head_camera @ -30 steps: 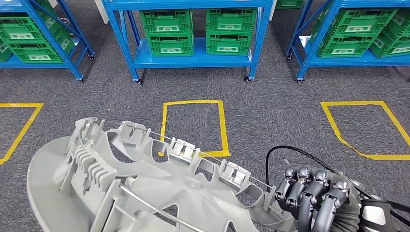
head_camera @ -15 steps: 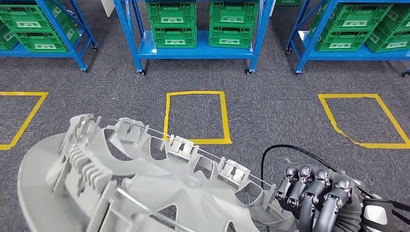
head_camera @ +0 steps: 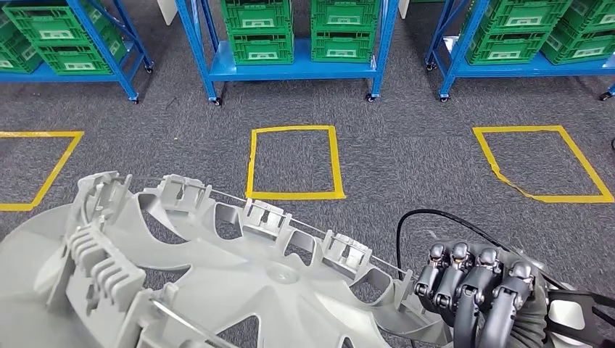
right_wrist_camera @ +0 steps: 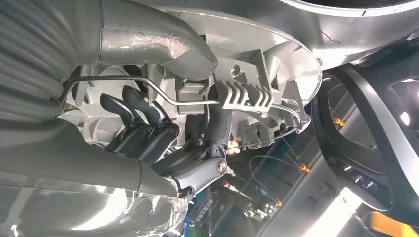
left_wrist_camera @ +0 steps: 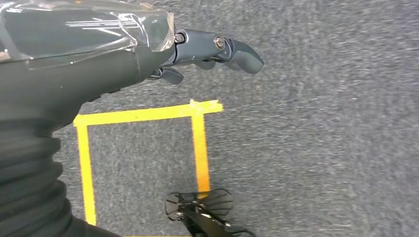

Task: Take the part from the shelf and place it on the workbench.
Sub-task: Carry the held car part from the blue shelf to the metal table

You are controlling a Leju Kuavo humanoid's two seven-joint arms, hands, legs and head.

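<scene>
Low in the head view, the grey plastic wheel cover (head_camera: pixel 217 283) fills the near left and centre, its ribbed back side facing up, with clips and a thin wire ring running round its rim. At the wheel cover's right edge the right robot hand (head_camera: pixel 475 293) grips the rim, dark fingers (head_camera: pixel 464 279) curled over it from the far side. The right wrist view confirms the hold: the fingers (right_wrist_camera: pixel 148 121) curl round the rim of the wheel cover (right_wrist_camera: pixel 257 64) and the thumb presses the other face. A black cable (head_camera: pixel 428 217) loops up just beyond this robot hand.

Beyond the wheel cover lies grey carpet floor (head_camera: pixel 406 159) marked with yellow tape squares (head_camera: pixel 294 161), one straight ahead and others to either side. Farther still stand blue shelves (head_camera: pixel 290 69) on casters, loaded with green crates (head_camera: pixel 265 29).

The left robot hand (left_wrist_camera: pixel 197 52) appears in its wrist view hanging over the carpet beside a yellow tape square (left_wrist_camera: pixel 143 148); it holds nothing, and its fingers (left_wrist_camera: pixel 237 52) reach forward, apart from one another.
</scene>
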